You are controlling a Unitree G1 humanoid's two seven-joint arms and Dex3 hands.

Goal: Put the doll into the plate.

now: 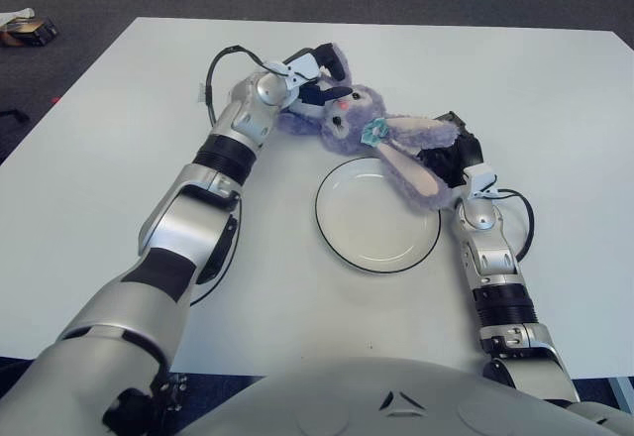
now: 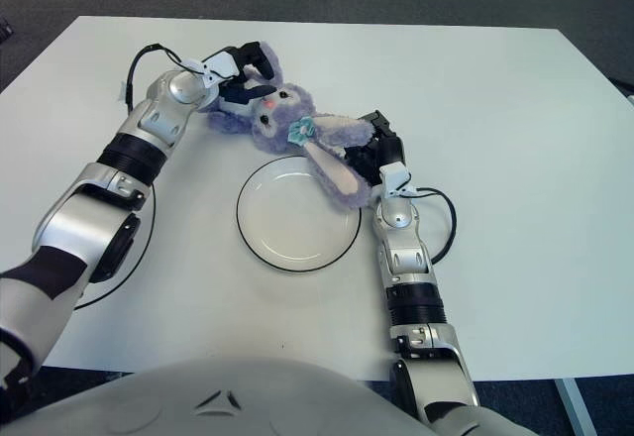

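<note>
Nearby, white table point(image 1: 119, 149), small box point(image 1: 28, 30)

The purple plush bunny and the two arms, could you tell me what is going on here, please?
The robot holds a purple plush bunny doll between both hands above the white table. The left robot hand grips its body end and the right robot hand its ears. The doll hangs over the far rim of the round white plate with a dark rim, not yet lowered in.
</note>
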